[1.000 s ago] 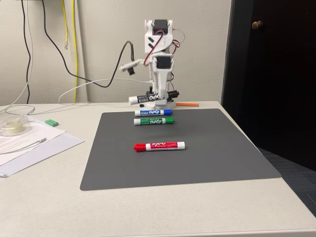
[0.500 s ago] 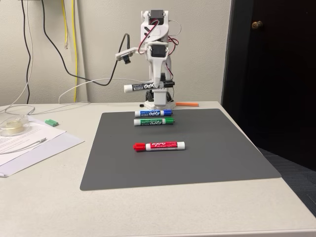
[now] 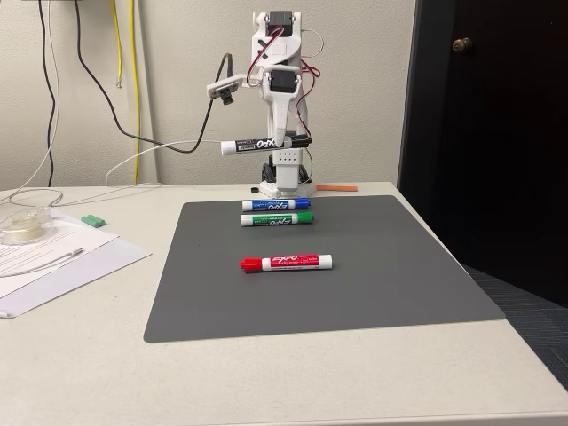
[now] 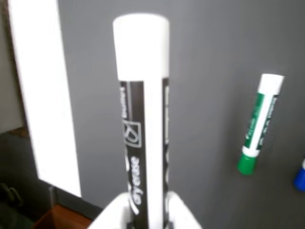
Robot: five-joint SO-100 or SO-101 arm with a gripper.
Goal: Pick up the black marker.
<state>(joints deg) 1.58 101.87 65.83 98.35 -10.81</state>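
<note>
The black marker (image 3: 259, 145), white-barrelled with a black cap at its right end, hangs level in the air above the table's back edge in the fixed view. My gripper (image 3: 282, 142) is shut on it near the cap end. The wrist view shows the same black marker (image 4: 143, 143) running straight up the middle, its white end at the top, with the white fingers (image 4: 113, 212) closed around its lower part above the grey mat (image 4: 209, 47).
On the dark grey mat (image 3: 382, 266) lie a blue-capped marker (image 3: 276, 203), a green-capped marker (image 3: 277, 217) and a red marker (image 3: 286, 263). The green-capped marker (image 4: 259, 123) also shows in the wrist view. Papers (image 3: 53, 257) and a tape roll (image 3: 24, 224) sit at left; an orange object (image 3: 336, 187) lies behind the mat.
The arm has lifted the black marker from just above the table's back edge to well above it, the gripper staying shut on it. The other markers have not moved.
</note>
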